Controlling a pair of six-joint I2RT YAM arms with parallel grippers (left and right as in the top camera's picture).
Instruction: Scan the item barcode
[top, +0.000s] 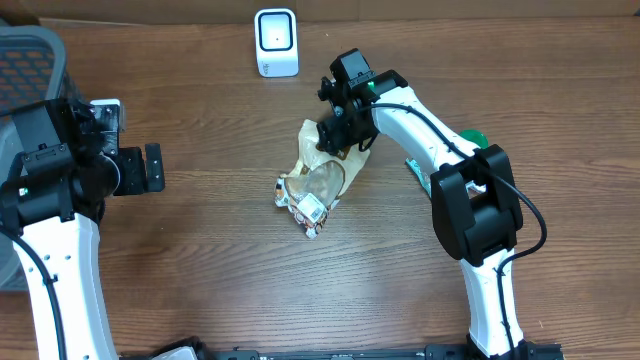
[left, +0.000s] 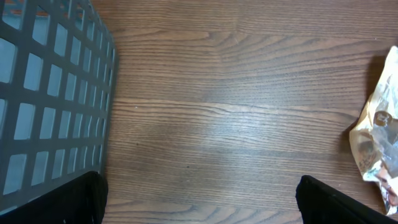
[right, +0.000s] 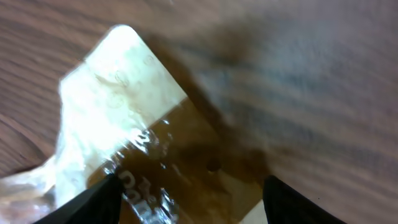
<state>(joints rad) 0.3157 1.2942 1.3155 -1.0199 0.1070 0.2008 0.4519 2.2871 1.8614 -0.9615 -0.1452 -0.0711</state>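
Snack bag (top: 316, 178), lying flat, long axis far-to-near

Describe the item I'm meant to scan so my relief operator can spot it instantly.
On the wooden table, look at the middle, just beneath the right gripper. The packet lying there is crumpled tan-and-clear film, unlike the smooth white box at the far edge and the grey basket on the left.

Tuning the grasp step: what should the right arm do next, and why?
Probably lower slightly and close the fingers on the snack bag's upper end. The right gripper sits over that end with its fingers apart on either side, and the bag lies on the table, not lifted. The scanner stands beyond it, so a grip comes first.
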